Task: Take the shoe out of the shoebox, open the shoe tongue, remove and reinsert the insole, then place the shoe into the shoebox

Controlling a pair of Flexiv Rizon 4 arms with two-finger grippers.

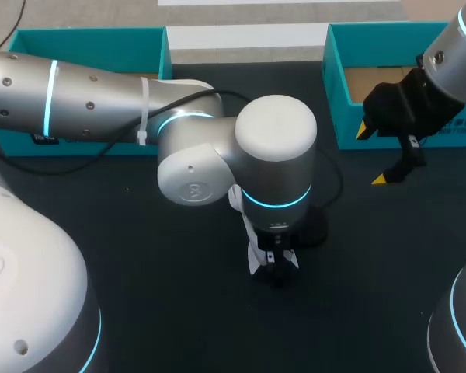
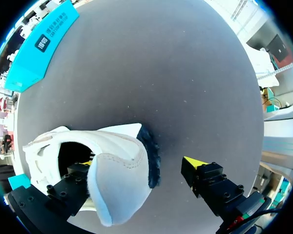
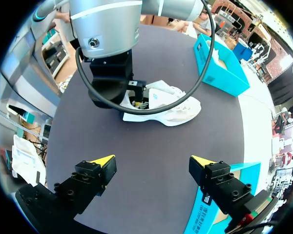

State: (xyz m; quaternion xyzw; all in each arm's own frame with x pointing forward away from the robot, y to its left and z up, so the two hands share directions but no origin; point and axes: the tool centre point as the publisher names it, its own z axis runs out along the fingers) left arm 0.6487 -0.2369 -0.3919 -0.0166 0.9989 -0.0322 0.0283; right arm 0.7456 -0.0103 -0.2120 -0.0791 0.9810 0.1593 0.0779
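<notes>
A white shoe [image 3: 168, 105] stands on its sole on the dark table, toe pointing away from my left arm. My left gripper [image 2: 140, 163] stands open over its heel end: one finger is down inside the shoe [image 2: 112, 161], the other is outside, clear of the dark-lined collar. In the head view the left gripper [image 1: 272, 264] is mid-table and only scraps of the shoe [image 1: 252, 256] show beside it. My right gripper [image 3: 152, 161] is open and holds nothing. It hangs a good way short of the shoe, and the head view shows the right gripper [image 1: 372, 155] beside the right teal shoebox [image 1: 334, 93].
A second teal box [image 1: 85, 39] stands at the back left, partly behind my left arm, and shows as a teal box [image 3: 219, 68] beyond the shoe. A strip of dark table separates the two boxes.
</notes>
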